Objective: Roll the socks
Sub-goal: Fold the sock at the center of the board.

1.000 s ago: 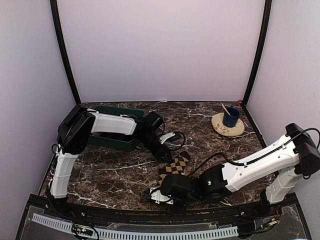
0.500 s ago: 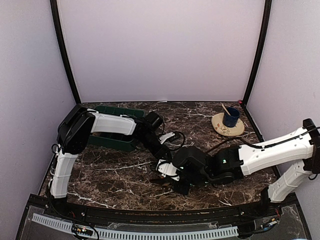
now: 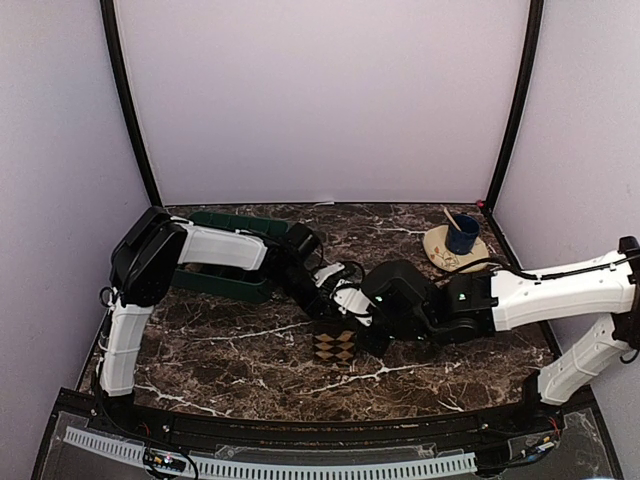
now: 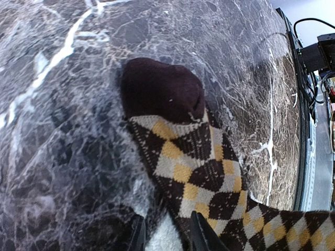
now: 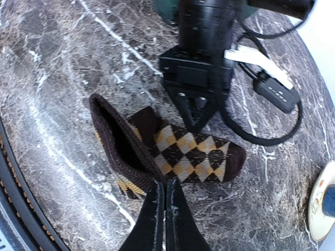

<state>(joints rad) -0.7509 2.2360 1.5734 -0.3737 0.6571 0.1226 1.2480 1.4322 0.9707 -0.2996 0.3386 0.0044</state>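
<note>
The brown-and-black diamond-checkered sock [image 3: 335, 345] lies on the marble mid-table. Its dark toe [image 4: 162, 97] lies flat. My right gripper [image 5: 166, 183] is shut on the sock's dark ribbed cuff [image 5: 123, 144], holding it lifted and folded back over the sock's body [image 5: 191, 154]; it also shows in the top view [image 3: 348, 330]. My left gripper [image 4: 168, 232] stands at the sock's far edge, its fingers partly open at the fabric; the right wrist view shows its tip [image 5: 196, 121] touching the sock. The plain tan sock is out of view.
A green tray [image 3: 228, 286] sits at the back left behind the left arm. A tan plate [image 3: 448, 258] with a blue cup [image 3: 462, 236] stands at the back right. The left wrist's black cable [image 5: 261, 137] loops over the table beside the sock.
My right gripper has carried the cuff from near the front edge back toward the left gripper, folding the sock so it looks shorter. The left arm has hardly moved.
</note>
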